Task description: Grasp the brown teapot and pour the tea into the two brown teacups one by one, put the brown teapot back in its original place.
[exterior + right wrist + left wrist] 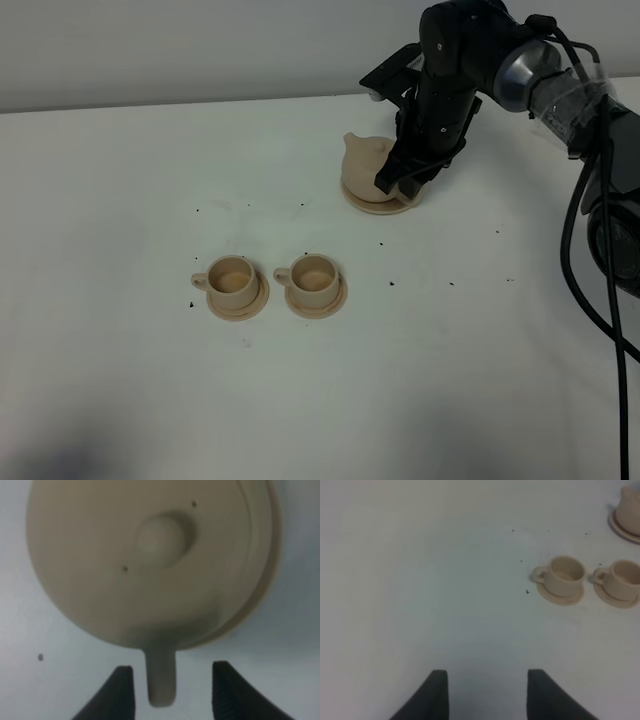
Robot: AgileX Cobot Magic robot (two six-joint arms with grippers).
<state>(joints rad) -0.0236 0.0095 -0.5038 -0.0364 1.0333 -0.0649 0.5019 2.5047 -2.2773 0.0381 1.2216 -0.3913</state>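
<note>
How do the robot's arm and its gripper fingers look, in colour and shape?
The right arm is glossy black with a silver joint; black cables run beside it. Both the left gripper and right gripper have dark, tapering fingers.

White tabletop (120, 380) filled most of the exterior view, and a plain pale grey wall (200, 50) ran behind its far edge. Tiny dark specks were scattered across the middle of the tabletop: left-centre speck (192, 303), middle speck (391, 283), right-hand speck (497, 232). A dim shadow patch (25, 468) sat in the near left corner. Both wrist views showed the same white surface with a few more specks, too small to identify.
</note>
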